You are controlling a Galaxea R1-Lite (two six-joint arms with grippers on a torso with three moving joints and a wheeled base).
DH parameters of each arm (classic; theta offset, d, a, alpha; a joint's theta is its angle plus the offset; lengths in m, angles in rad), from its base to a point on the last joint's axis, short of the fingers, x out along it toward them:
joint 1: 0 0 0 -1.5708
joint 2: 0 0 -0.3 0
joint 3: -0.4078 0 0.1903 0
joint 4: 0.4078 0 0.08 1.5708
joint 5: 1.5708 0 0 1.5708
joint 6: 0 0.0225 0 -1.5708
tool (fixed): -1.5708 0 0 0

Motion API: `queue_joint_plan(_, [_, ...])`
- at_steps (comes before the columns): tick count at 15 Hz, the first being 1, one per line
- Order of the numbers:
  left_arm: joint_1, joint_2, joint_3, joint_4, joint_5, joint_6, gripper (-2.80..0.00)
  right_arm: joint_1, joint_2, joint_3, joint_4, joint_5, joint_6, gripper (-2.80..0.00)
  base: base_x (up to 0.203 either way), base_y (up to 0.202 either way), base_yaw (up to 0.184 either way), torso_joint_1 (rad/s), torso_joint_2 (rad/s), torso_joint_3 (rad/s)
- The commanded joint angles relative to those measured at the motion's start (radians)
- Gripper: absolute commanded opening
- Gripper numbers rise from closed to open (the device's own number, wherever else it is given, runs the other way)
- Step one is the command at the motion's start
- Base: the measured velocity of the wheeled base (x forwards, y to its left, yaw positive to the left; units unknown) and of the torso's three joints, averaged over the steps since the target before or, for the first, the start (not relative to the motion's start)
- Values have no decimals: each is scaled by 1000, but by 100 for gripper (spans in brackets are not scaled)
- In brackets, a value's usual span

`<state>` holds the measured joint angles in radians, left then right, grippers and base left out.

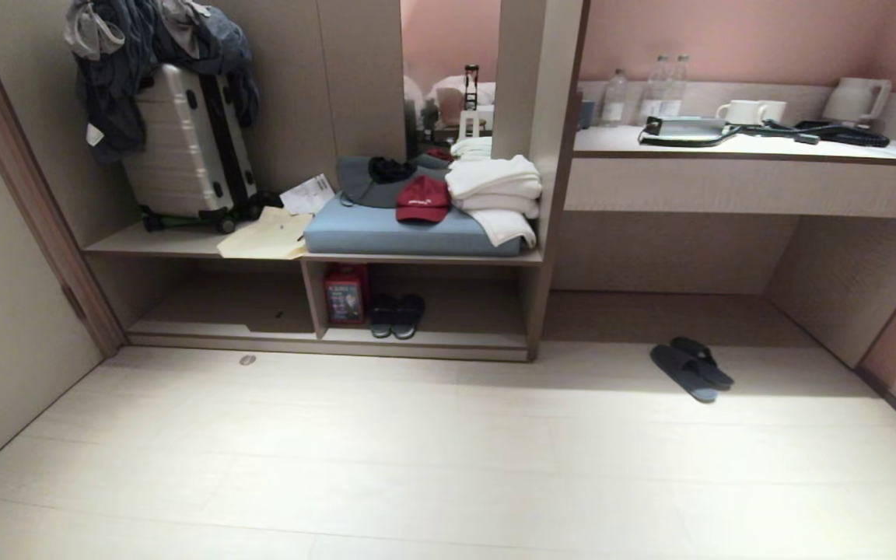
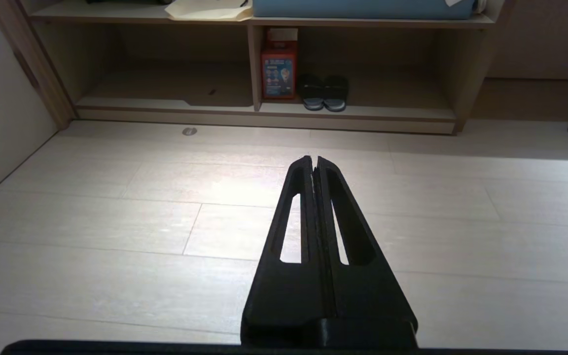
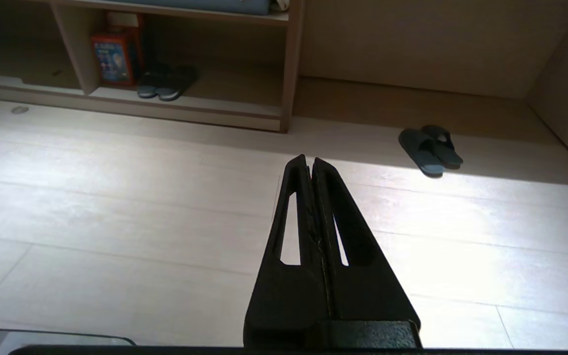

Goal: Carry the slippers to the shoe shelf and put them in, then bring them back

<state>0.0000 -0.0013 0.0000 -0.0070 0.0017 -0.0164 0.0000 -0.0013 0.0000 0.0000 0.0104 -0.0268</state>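
Note:
The grey-blue slippers [image 1: 691, 367] lie side by side on the pale floor at the right, in front of the recess under the desk; the right wrist view shows the slippers [image 3: 430, 149] too. The shoe shelf [image 1: 448, 337] is the low open cubby under the bench, left of them, also seen as the shoe shelf [image 2: 387, 112] and the shoe shelf [image 3: 225, 106]. Neither arm shows in the head view. My left gripper [image 2: 315, 159] and right gripper [image 3: 310, 159] are both shut and empty, hanging over bare floor well short of slippers and shelf.
A blacker pair of slippers [image 1: 397, 315] and a red box [image 1: 345, 293] stand in the cubby. On the bench above are a suitcase [image 1: 187, 148], blue cushion [image 1: 386, 233], red cap [image 1: 421, 200] and towels [image 1: 495, 194]. A desk [image 1: 751, 148] with cups stands at the right.

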Motion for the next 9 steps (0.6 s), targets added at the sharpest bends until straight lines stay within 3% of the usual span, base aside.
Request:
queue_joint_plan(1, [0,1,0,-1,0,0,-280,0,1,0,0,0,-1,-280,-195,0,1,2,7,7])
queue_joint_plan(9, [0,1,0,-1,0,0,-280,0,1,1,-2,0,-1,-280,-198,0,1,2,1,4])
